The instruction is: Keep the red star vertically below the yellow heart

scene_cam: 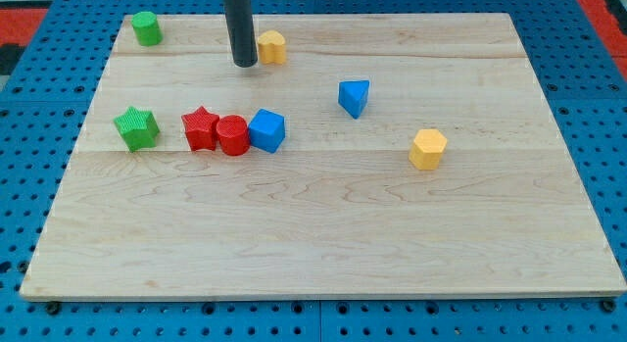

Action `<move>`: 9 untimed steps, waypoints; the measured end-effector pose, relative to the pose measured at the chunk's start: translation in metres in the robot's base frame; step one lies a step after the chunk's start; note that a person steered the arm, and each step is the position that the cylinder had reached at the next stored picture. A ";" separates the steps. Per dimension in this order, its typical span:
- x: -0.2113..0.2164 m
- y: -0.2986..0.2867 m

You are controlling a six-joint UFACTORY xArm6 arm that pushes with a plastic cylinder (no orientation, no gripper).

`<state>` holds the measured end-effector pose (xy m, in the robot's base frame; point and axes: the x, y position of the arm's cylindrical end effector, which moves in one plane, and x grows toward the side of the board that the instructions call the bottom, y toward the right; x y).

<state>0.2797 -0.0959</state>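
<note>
My tip (244, 63) rests just left of the yellow plastic heart (272, 47), near the wooden tabletop (323, 224) top edge; no jaws fitted. Red plastic star (200, 129) sits lower-left, touching red cylinder (232, 136). Positioning step likely; next, nudge the heart rightward.

Light is bright and even across the board (323, 234), soft and diffuse with no hard glare. The pale wood shows a mild sheen near the view's top, where the grain washes out a little. Shadows are short and faint: each block casts only a thin dark edge at its base, as under the yellow hexagon (427, 149) and the blue cube (266, 130). The rod (238, 24) is dark and reads almost flat, with a weak highlight down its side; my tip (244, 63) leaves a small soft shadow. Focus is fair but overall slightly soft; block edges look a bit fuzzy. The board's sides converge toward the top from perspective.
</note>
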 end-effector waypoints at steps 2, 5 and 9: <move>0.006 0.065; -0.003 0.108; 0.003 0.107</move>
<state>0.2832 0.0114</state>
